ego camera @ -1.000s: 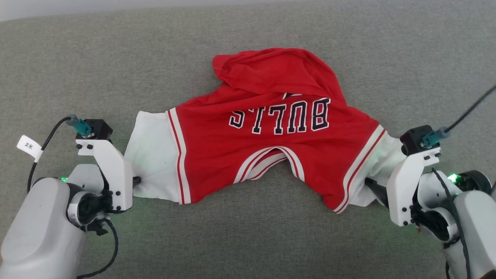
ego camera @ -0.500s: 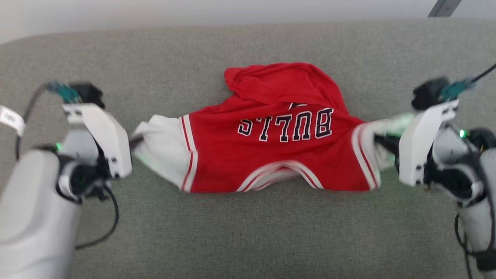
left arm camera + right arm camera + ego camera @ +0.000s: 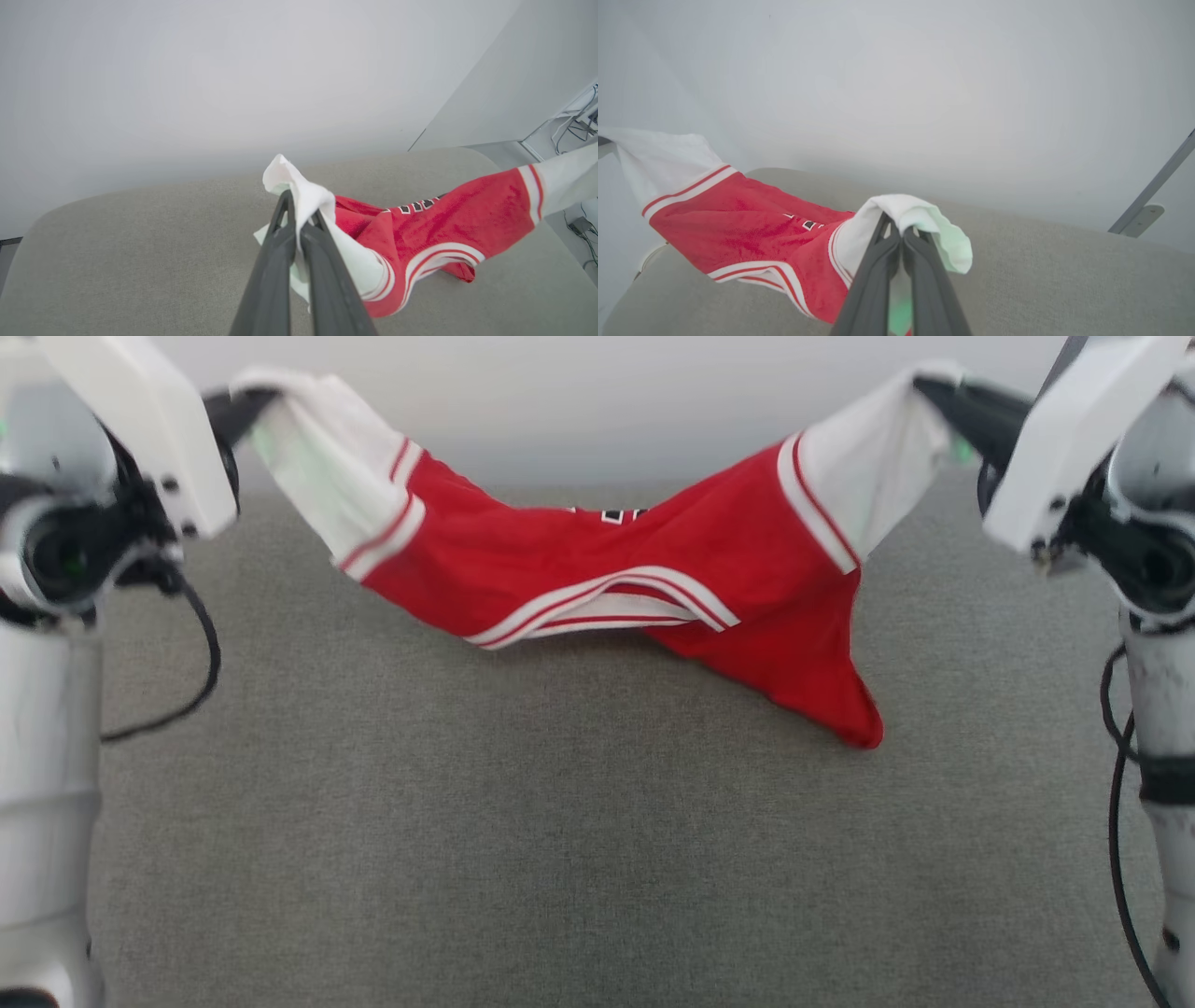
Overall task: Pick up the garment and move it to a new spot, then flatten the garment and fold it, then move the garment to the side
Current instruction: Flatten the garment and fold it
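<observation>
In both closed end effectors (image 3: 245, 407) (image 3: 935, 388), garment (image 3: 579, 560).

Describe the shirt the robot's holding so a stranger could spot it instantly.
Over the wide grey upholstered surface, a jersey hangs stretched between the left hand and the right hand, each pinching a white sleeve. Its bright red body with striped trim stands out amid grey and white.

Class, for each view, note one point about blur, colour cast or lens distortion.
Head view: the garment looks slightly blurred. Left wrist view: the grey surface has a lens-bowed edge. Right wrist view: a green cast tints the white sleeve.
</observation>
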